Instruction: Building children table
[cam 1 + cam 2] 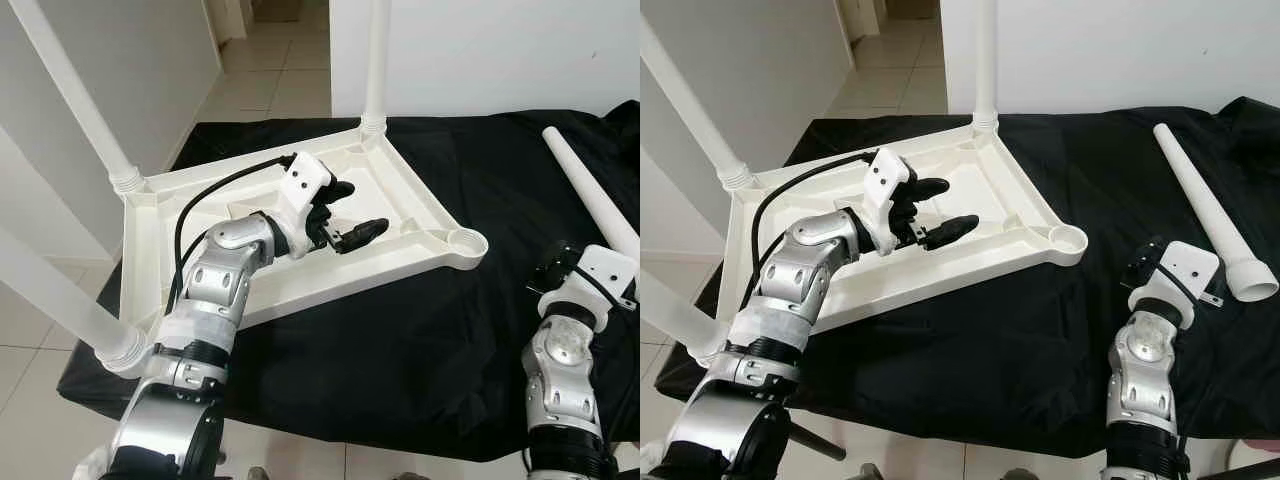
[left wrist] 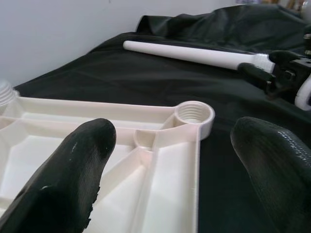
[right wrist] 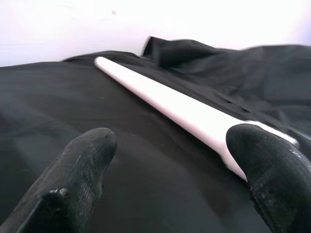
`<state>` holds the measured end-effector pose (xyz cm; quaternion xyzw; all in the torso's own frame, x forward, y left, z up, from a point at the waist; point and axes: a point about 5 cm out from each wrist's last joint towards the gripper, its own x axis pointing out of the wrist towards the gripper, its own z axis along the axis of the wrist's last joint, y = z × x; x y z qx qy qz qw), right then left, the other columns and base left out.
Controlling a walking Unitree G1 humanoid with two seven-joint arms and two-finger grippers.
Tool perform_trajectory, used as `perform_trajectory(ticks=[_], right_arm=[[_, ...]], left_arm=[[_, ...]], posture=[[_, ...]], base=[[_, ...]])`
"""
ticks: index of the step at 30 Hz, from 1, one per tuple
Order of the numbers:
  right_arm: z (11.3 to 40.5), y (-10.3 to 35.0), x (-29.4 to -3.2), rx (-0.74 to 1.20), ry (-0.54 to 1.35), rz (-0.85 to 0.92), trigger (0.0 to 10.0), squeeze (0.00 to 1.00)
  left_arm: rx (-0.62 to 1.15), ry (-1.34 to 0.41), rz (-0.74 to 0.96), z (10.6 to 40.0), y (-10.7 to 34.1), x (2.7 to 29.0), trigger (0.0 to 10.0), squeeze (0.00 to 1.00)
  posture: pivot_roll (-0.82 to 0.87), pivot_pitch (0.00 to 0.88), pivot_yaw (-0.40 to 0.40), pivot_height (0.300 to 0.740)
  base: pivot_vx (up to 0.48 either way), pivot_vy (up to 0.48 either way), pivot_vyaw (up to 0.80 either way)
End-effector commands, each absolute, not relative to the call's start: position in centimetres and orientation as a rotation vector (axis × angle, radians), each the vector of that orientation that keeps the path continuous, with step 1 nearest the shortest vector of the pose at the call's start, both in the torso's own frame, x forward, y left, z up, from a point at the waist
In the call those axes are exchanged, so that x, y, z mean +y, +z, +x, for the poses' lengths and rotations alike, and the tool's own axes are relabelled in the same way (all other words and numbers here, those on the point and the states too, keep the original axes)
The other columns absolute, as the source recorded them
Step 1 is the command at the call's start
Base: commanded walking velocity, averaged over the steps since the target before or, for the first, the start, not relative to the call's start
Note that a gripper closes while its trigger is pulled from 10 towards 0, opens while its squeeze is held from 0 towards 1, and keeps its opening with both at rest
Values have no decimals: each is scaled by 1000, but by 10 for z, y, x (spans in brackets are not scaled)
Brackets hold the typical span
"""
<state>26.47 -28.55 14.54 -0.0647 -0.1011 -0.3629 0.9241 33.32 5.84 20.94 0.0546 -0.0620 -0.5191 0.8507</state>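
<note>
A white plastic tabletop (image 1: 300,290) lies upside down on black cloth. Three white legs stand screwed in: one at the back left (image 1: 75,95), one at the back (image 1: 377,60), one at the near left (image 1: 50,295). The right corner's threaded socket (image 1: 465,243) (image 2: 194,114) is empty. A loose white leg (image 1: 1200,200) (image 3: 165,102) lies on the cloth at the far right. My left gripper (image 1: 360,208) (image 2: 177,141) hovers open over the tabletop's ribbed underside, pointing at the empty socket. My right gripper (image 3: 172,141) is open and low at the near right (image 1: 1150,265), just short of the loose leg's wide end.
The black cloth (image 1: 480,330) covers a low surface whose front edge runs just ahead of my arms. Tiled floor (image 1: 280,70) and white walls (image 1: 480,50) lie behind, with a passage at the back left.
</note>
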Motion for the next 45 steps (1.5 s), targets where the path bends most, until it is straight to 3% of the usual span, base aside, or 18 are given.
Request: perform_trajectory(ticks=[1,5,6,7,18,23,39,45], right_arm=[[255,138,-294,-199,-816,-79,10000,1000],[250,133,-298,-200,-851,-8,10000,1000],[248,130,-299,-202,-858,32,10000,800],[247,127,-302,-209,-862,75,10000,0],[245,126,-314,-242,-860,165,10000,0],[252,130,-327,-287,-791,269,10000,0],[272,149,-345,-348,-698,350,10000,0],[267,143,-337,-397,-671,395,10000,0]], left_arm=[[-132,-932,115,336,210,64,10000,0],[-131,-934,121,334,210,62,10000,0],[-127,-941,125,333,210,61,10000,0],[-127,-946,123,331,210,59,10000,0],[-130,-953,134,328,212,55,10000,0],[-129,-953,145,326,214,52,10000,0],[-114,-936,169,325,217,56,10000,0],[-110,-917,171,324,218,60,10000,0]], posture=[[-108,0,73,740],[-108,0,73,740],[-112,0,76,740],[-112,0,76,740],[-114,0,87,740],[-105,7,93,740],[-79,39,102,740],[-71,45,103,740]], base=[[0,0,0],[0,0,0],[0,0,0],[0,0,0],[0,0,0],[0,0,0],[0,0,0],[0,0,0]])
